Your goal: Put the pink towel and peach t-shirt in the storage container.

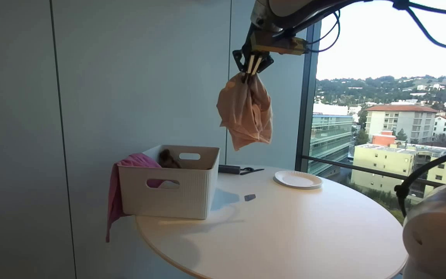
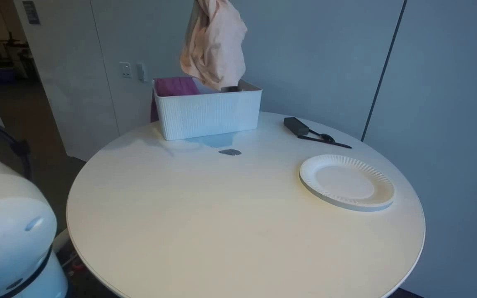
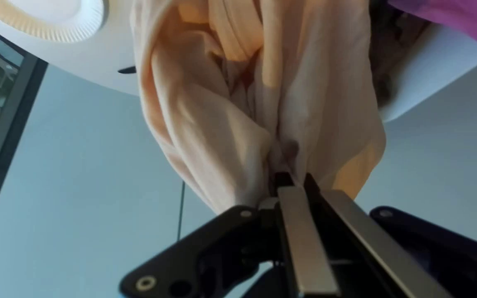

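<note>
My gripper (image 1: pixel 248 76) is shut on the top of the peach t-shirt (image 1: pixel 246 112), which hangs bunched in the air, higher than the storage container (image 1: pixel 180 203). In an exterior view the garment (image 2: pixel 215 49) overlaps the container's far rim, while the gripper itself is above the picture. The wrist view has cloth pinched between the fingertips, with the container (image 3: pixel 425 72) partly hidden behind the shirt. Draped over the container's end is the pink towel (image 1: pixel 115 197), part inside and part hanging down outside past the table edge. Its upper part (image 2: pixel 176 86) shows at the rim.
Something dark brown (image 1: pixel 167 159) sits inside the container. On the round white table (image 2: pixel 238 231) are a white paper plate (image 2: pixel 346 182), a black case (image 2: pixel 295 126) with black utensils (image 2: pixel 325 140) beside it, and a small grey flat piece (image 2: pixel 230 152). A wall stands behind.
</note>
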`<state>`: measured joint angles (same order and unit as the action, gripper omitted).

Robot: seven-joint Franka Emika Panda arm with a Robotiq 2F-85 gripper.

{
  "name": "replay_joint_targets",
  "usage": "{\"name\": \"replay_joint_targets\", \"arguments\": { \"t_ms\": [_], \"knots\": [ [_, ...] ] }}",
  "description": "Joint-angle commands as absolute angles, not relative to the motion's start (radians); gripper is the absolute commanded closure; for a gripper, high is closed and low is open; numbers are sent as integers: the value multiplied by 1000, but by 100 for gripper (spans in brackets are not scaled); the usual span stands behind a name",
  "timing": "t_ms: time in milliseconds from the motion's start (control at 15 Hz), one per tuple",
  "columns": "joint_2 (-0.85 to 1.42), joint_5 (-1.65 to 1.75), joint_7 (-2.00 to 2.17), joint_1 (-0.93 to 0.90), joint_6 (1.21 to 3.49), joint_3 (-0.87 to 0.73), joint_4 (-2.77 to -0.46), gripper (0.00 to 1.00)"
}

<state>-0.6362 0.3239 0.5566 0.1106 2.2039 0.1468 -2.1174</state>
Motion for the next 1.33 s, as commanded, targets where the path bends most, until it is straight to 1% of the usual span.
{"name": "replay_joint_targets", "arguments": {
  "t_ms": [0,133,333,467,733,1000,1133,1267],
  "knots": [
    [-474,260,438,66,2299,162,-1962,92],
    [-380,197,361,22,2331,153,-1913,92],
    [-249,162,279,8,2203,153,-1841,92],
    [-203,193,294,22,2114,148,-1818,93],
    [-180,284,366,42,1982,117,-1802,92],
    [-177,513,475,63,1859,124,-1785,93],
    [-162,472,423,43,1808,109,-1772,93],
    [-163,370,370,27,1837,88,-1778,92]
  ]
}}
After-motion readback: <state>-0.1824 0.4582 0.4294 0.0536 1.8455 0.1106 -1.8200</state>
